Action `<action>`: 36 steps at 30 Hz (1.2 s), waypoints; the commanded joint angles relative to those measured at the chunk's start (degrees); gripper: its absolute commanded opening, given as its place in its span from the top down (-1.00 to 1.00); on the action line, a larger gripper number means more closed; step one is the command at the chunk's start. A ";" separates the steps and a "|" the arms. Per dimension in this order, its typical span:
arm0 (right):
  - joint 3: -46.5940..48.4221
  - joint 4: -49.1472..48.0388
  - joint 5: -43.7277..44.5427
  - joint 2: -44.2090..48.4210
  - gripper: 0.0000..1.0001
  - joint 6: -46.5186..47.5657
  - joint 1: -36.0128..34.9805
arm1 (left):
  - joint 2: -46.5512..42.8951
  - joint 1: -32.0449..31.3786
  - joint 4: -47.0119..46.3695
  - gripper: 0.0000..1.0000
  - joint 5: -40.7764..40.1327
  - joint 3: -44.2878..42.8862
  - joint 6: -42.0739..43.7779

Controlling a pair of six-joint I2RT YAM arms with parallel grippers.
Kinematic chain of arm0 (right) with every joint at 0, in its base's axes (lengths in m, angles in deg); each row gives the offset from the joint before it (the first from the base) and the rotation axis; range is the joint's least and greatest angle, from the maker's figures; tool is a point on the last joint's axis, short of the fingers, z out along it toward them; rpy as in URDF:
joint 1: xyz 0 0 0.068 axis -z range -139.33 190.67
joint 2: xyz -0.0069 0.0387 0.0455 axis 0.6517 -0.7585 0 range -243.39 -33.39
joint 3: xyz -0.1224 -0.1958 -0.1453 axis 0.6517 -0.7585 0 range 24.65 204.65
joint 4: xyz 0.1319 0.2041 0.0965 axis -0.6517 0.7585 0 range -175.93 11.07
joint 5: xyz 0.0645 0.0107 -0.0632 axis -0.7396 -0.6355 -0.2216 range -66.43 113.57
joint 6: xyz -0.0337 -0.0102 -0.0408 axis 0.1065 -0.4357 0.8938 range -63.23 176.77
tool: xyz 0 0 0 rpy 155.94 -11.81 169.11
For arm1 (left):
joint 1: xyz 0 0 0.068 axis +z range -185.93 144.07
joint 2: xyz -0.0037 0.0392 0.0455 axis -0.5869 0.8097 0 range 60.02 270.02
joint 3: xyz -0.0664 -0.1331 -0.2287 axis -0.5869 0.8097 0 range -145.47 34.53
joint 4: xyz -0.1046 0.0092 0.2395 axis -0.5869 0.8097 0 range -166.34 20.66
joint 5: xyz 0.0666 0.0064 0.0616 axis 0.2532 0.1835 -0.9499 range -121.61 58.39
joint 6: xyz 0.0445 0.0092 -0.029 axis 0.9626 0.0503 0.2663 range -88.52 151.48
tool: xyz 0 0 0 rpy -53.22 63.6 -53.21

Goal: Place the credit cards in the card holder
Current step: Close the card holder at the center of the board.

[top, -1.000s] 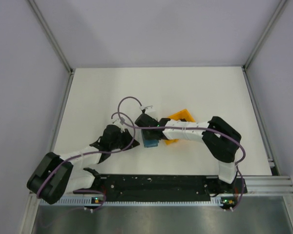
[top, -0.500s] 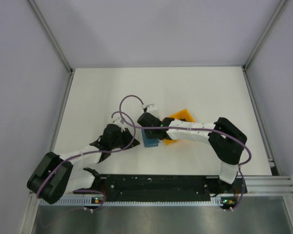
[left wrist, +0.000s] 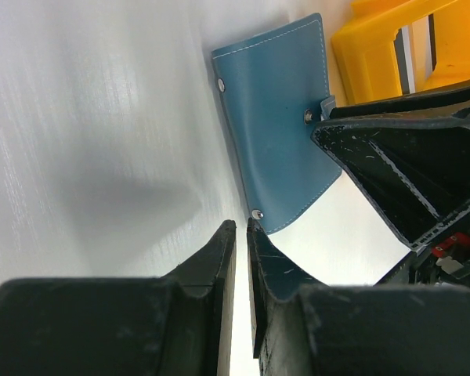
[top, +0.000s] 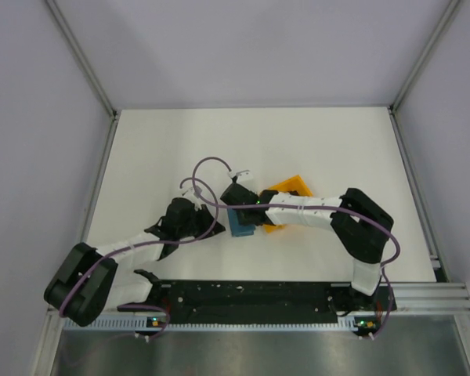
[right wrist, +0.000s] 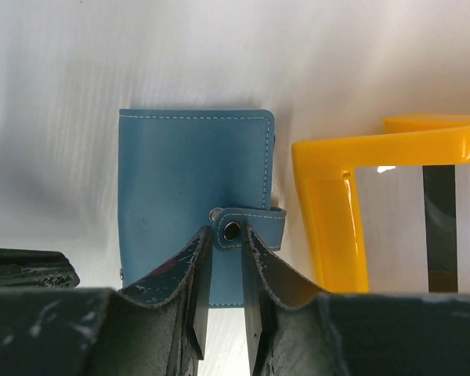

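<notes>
The card holder (right wrist: 189, 168) is a closed teal-blue wallet lying flat on the white table, also in the top view (top: 240, 225). Its snap tab (right wrist: 247, 228) sits between the fingertips of my right gripper (right wrist: 227, 235), which is closing on it from both sides. My left gripper (left wrist: 240, 227) is shut with only a thin slit and nothing in it, its tips at the card holder's (left wrist: 278, 117) near corner. A pale credit card (right wrist: 392, 231) with a dark edge stands inside the orange rack (right wrist: 329, 219).
The orange open-frame rack (top: 291, 189) stands right beside the wallet on its right. My right gripper's black body (left wrist: 407, 172) hangs close over the wallet in the left wrist view. White table (top: 313, 141) stretches behind, walled on three sides.
My right gripper has shifted slightly over the wallet and its jaws have narrowed onto the snap tab. The left arm has not moved.
</notes>
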 commanded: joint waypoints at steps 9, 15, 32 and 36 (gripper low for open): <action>3.69 1.06 3.69 -0.52 0.63 0.69 0.01 | 0.75 -0.17 -1.41 0.70 0.69 -1.82 0.89; 4.22 1.06 3.26 -0.52 1.00 1.22 0.09 | 0.66 -0.17 -1.41 0.70 0.69 -1.73 0.98; 4.14 0.89 -0.61 -0.96 0.86 1.49 1.24 | 8.03 -0.25 -1.85 0.67 4.12 -8.84 4.06; 3.70 0.89 -1.05 -0.79 0.84 1.05 1.59 | 11.11 -0.25 -2.46 0.70 4.82 -9.64 3.97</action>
